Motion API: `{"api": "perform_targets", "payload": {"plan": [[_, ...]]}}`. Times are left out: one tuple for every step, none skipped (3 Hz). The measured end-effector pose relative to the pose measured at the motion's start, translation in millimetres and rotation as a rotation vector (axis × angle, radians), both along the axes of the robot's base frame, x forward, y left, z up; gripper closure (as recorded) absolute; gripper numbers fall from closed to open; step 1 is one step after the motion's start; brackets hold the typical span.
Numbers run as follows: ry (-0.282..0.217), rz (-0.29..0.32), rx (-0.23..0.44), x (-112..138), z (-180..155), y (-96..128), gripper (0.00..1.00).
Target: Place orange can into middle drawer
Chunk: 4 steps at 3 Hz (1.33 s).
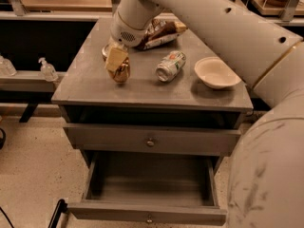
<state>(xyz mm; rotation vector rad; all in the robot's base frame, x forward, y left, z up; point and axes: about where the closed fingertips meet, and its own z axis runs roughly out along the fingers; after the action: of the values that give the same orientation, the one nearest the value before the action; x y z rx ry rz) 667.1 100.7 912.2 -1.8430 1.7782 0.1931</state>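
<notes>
At the left of the cabinet top (85, 87), the gripper (116, 63) is positioned over the orange can (121, 74). The can stands left of centre on the surface and appears to be in contact with it. The gripper covers the can's upper part. Whether it is clamped on the can or only set around it cannot be determined from this view. The step in hand is judged to be securing the can and lifting it. Confirm a firm grasp before raising. Lift straight up until the can clears the surface: a chip bag (159, 32) lies just behind, and a green, white and red can (171, 65) lies on its side near to the right. A bowl (216, 72) sits further right, well apart. Next, carry the can forward past the cabinet's front edge and the closed upper drawer (114, 137), then lower it. The middle drawer (147, 213) stands pulled out at the bottom with its tray floor exposed. Release only when the can is low inside the tray and clear of the front panel, to prevent tipping or rolling.
</notes>
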Motion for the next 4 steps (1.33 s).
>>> {"api": "perform_targets", "payload": {"plan": [[-0.021,0.032,0.006,-8.6,16.7,-5.0,0.95],[-0.02,0.06,0.058,-28.0,33.7,-14.4,1.0],[0.009,0.047,0.118,-61.8,38.3,-36.7,1.0],[0.01,0.044,0.117,-61.4,37.3,-38.3,1.0]]}}
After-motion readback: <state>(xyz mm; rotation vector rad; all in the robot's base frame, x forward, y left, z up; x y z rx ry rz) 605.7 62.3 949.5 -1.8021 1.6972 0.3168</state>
